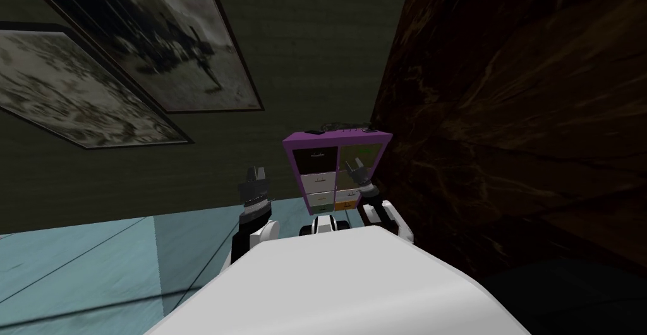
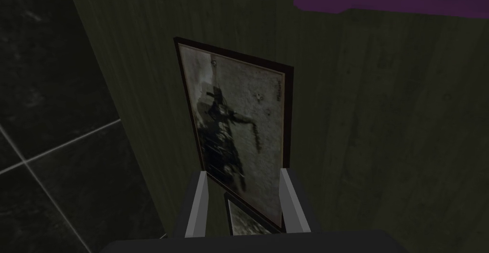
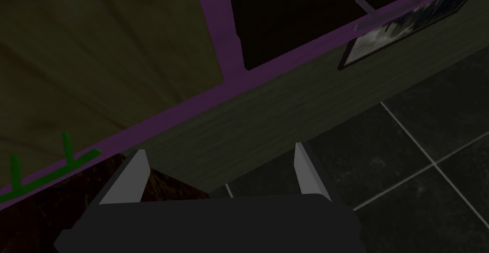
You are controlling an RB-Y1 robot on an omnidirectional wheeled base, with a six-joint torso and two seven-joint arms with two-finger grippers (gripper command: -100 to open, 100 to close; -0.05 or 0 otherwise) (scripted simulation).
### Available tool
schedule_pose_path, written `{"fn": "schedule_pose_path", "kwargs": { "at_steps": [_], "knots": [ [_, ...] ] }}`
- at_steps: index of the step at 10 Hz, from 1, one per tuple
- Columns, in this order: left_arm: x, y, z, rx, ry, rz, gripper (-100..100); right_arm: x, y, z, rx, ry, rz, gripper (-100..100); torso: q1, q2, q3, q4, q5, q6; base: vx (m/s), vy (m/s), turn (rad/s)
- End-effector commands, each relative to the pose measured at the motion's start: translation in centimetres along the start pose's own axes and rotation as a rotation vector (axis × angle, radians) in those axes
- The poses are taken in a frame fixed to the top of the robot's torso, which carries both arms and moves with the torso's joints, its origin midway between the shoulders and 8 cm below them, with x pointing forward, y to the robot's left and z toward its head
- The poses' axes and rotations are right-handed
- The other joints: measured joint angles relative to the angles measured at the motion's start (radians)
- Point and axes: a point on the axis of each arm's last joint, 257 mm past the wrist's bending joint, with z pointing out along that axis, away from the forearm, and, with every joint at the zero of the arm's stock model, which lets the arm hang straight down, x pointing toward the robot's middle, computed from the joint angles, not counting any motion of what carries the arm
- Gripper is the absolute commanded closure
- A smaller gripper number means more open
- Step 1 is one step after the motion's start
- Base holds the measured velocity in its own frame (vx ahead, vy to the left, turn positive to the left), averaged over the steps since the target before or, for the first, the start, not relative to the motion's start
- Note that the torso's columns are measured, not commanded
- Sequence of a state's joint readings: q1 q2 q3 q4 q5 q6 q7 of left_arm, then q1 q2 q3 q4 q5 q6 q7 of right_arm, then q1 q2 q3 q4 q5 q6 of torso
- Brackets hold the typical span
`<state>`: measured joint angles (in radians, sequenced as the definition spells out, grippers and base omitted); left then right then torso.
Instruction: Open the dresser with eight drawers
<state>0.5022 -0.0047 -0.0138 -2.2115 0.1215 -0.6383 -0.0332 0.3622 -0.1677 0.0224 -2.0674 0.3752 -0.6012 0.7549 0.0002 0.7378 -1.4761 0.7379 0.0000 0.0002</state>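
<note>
Left gripper [image 2: 244, 173] sits off to the side, fingers spread, empty. The small purple-framed dresser with mixed-colour drawer fronts [image 1: 318, 181] stands dead ahead against the wall. Right gripper [image 3: 220, 149] is the nearer one, just in front of its top-right olive drawer [image 3: 95, 49], fingers wide apart, touching nothing.

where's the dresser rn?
Head view, centre: the purple dresser stands against the dark green wall, its right side by the dark brown wall. The right gripper hovers open before its right-hand drawers.
</note>
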Motion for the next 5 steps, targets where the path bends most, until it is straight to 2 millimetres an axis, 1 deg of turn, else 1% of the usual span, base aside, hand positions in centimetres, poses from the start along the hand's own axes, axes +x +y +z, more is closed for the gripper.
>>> {"fn": "schedule_pose_path", "kwargs": {
  "at_steps": [1,2,3,4,5],
  "knots": [
    [0.0,0.0,0.0,0.000,0.000,0.000,0,0.8,-0.1,0.0,-0.005,0.019,-0.083,-100,-0.001,-0.001,0.000,0.000,0.000,0.000,-0.012,0.035,0.009],
    [0.0,0.0,0.0,0.000,0.000,0.000,0,2.2,-0.1,-0.1,-0.018,0.055,-0.148,-100,-0.003,-0.001,-0.001,0.000,-0.001,0.000,-0.022,0.042,-0.086],
    [0.0,0.0,0.0,0.000,0.000,0.000,0,2.2,-0.1,-0.1,-0.019,0.054,-0.176,-100,-0.001,0.000,0.000,0.000,-0.001,0.000,-0.027,0.057,-0.089],
    [0.0,0.0,0.0,0.000,0.000,0.000,0,2.2,-0.1,-0.1,-0.019,0.054,-0.185,-100,0.000,0.001,0.000,0.000,0.000,0.000,-0.014,0.033,-0.005],
    [0.0,0.0,0.0,0.000,0.000,0.000,0,3.6,-0.2,-0.3,-0.035,0.089,-0.255,-100,-0.001,0.000,0.000,0.000,0.000,0.000,-0.023,0.058,-0.093]
  ]
}}
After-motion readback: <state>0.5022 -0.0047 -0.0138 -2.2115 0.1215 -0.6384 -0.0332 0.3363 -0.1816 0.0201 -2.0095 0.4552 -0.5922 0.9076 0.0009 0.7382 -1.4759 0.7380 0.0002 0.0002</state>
